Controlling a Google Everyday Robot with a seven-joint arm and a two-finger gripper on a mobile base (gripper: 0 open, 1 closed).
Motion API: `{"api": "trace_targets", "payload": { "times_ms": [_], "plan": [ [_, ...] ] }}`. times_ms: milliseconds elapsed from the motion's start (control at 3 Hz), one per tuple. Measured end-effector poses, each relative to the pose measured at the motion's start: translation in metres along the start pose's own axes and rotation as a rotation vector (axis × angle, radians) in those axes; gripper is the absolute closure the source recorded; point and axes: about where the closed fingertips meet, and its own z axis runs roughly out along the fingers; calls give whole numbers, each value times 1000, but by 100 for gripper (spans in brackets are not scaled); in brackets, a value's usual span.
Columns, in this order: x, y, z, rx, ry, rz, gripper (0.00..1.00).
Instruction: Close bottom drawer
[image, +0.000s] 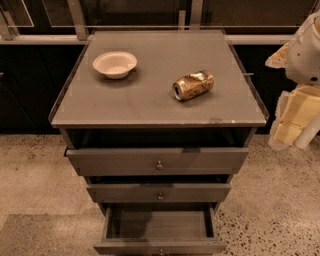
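Gripper (292, 122) at far right edge of view, beside the cabinet's right side and well above the top drawer (157, 161), not touching anything; cannot tell whether it is open or closed, pale blocky parts only partly in frame. Bottom drawer (159, 225) is lowest of three, pulled far out toward the camera, empty inside, its slim front panel and small knob (161, 251) at the bottom edge of view, well apart from the gripper. Risks, as I judge them: the gripper has to drop low and swing in front of the panel, so it could clip the right corner of the cabinet top (150, 100) or catch the top drawer or middle drawer (159, 192), both slightly open, and shut the wrong one. An off-centre push on the slim front could skew the drawer so it jams part way. A hard shove could shake the cabinet and set the dented can (193, 85), lying on its side, rolling; the bowl (115, 64) looks less likely to shift. Arm pose: white rounded arm segment (307, 45) high at upper right, above the gripper, gripper hanging below it, whole arm off to the side of the cabinet, not lined up with the drawer front.
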Motion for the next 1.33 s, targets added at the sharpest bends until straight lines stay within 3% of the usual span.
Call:
{"api": "trace_targets", "payload": {
  "times_ms": [333, 667, 1000, 1333],
  "plan": [
    [-1, -4, -1, 10, -7, -4, 0],
    [-4, -30, 12, 18, -58, -11, 0],
    [-9, -64, 44, -4, -121, -6, 0],
    [-9, -64, 44, -4, -121, -6, 0]
  ]
}}
